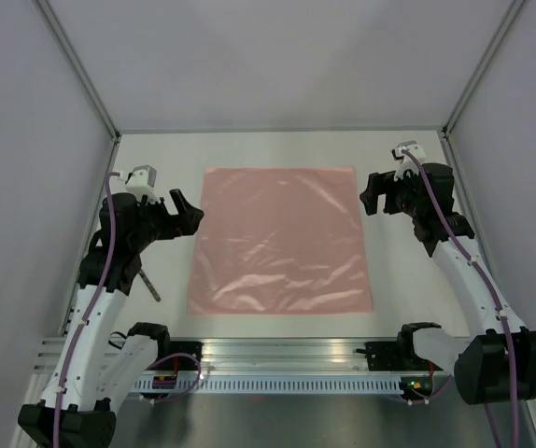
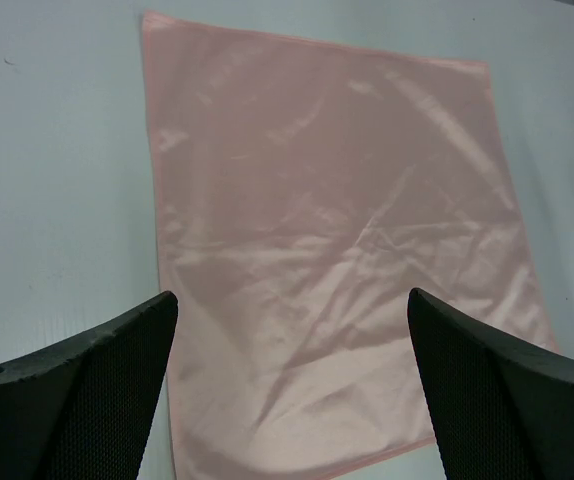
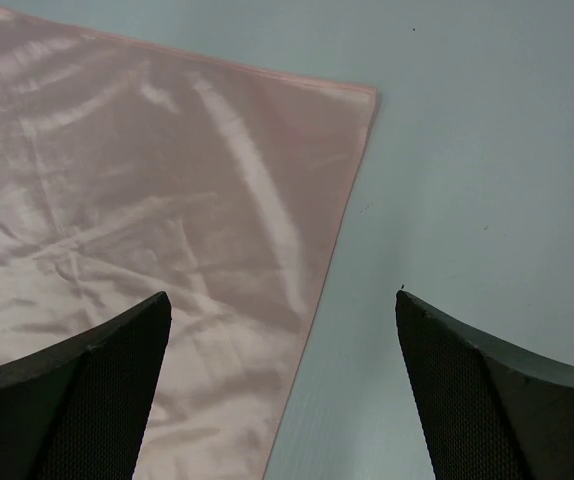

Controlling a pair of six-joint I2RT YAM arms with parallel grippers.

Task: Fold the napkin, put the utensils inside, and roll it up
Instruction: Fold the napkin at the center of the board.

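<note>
1. The napkin (image 1: 282,241) lies flat and unfolded in the middle of the table (image 1: 389,280). Its edges run roughly parallel to the table's edges. It is close to square, so no long axis stands out.
2. Shiny creases cross it, most of them in the half nearer the arms.
3. One slim dark utensil (image 1: 150,286) lies on the table near the left edge, just left of the napkin's near left corner and apart from it. Its long axis runs diagonally, the near end angled right toward that corner. The far end is just beside the left arm, and I cannot tell whether more is hidden there.
4. The left gripper (image 1: 190,210) is at the napkin's left edge, toward the far left corner, pointing right. Its jaws are spread wide with nothing between them. In its wrist view the napkin (image 2: 337,250) fills the space ahead of the left gripper (image 2: 292,295).
5. The right gripper (image 1: 369,196) is just off the napkin's right edge near the far right corner, pointing left. Its jaws are also wide apart and hold nothing. In its wrist view the napkin's (image 3: 147,200) edge runs between the fingers of the right gripper (image 3: 282,295), with bare table on the right.
</note>
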